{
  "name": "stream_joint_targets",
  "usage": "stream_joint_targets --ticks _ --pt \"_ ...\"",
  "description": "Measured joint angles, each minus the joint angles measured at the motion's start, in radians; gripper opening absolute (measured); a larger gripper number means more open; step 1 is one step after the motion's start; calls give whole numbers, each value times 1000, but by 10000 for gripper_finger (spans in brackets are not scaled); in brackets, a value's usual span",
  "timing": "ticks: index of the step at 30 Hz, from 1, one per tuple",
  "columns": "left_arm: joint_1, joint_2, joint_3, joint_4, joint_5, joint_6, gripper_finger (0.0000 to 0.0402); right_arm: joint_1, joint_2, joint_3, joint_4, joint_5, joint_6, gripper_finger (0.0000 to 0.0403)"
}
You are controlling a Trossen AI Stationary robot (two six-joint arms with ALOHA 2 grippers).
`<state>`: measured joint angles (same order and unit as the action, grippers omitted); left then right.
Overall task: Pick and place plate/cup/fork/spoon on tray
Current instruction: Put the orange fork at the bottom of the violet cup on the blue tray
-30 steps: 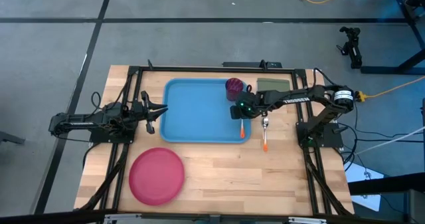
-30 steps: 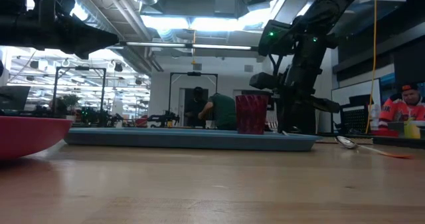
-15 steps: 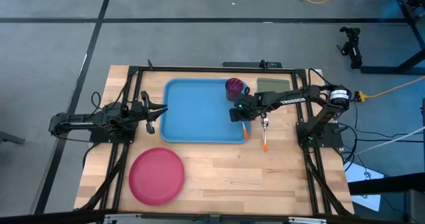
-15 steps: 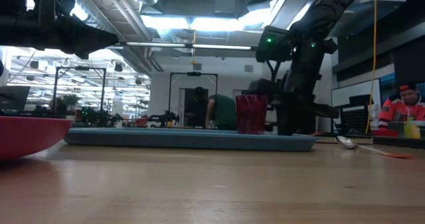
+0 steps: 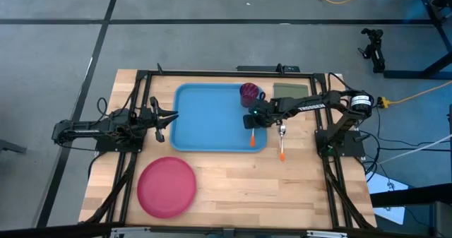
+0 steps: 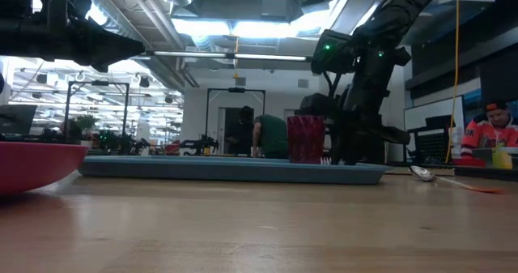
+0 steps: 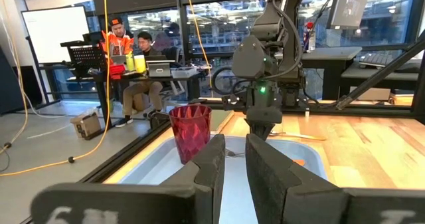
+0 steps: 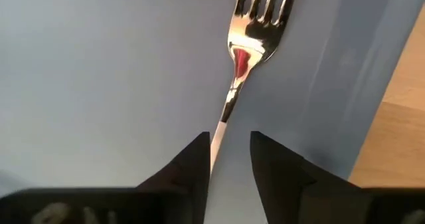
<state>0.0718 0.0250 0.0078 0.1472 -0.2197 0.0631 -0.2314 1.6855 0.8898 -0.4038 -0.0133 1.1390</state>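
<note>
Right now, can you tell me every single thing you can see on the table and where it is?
tray: one, light blue, middle of the table toward its far edge.
cup: one, dark magenta, upright in the tray's far right corner.
fork: one, silver with an orange handle, on the tray's right side, its stem between the right gripper's fingers.
spoon: one, silver with an orange handle, on the wood just right of the tray.
plate: one, pink-red, on the wood near the front left, off the tray.
pad: one, olive green, right of the cup.
right gripper: dark, over the tray's right side, open around the fork.
left gripper: dark, open, at the tray's left edge, holding nothing.
</note>
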Motion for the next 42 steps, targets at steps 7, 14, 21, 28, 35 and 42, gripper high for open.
stream_joint_targets --ticks 7,14,21,28,35,42 --pt "0 0 0 0 0 0 55 23 -63 29 -67 45 -26 109" --pt "0 0 0 0 0 0 55 111 -93 47 -69 150 -44 108" --pt "0 0 0 0 0 0 55 159 -3 29 62 79 -26 108" --pt "0 0 0 0 0 0 55 203 12 28 61 66 -22 108" --pt "0 0 0 0 0 0 55 218 34 28 56 64 -23 108" --pt "0 0 0 0 0 0 55 218 44 28 74 64 -52 108"
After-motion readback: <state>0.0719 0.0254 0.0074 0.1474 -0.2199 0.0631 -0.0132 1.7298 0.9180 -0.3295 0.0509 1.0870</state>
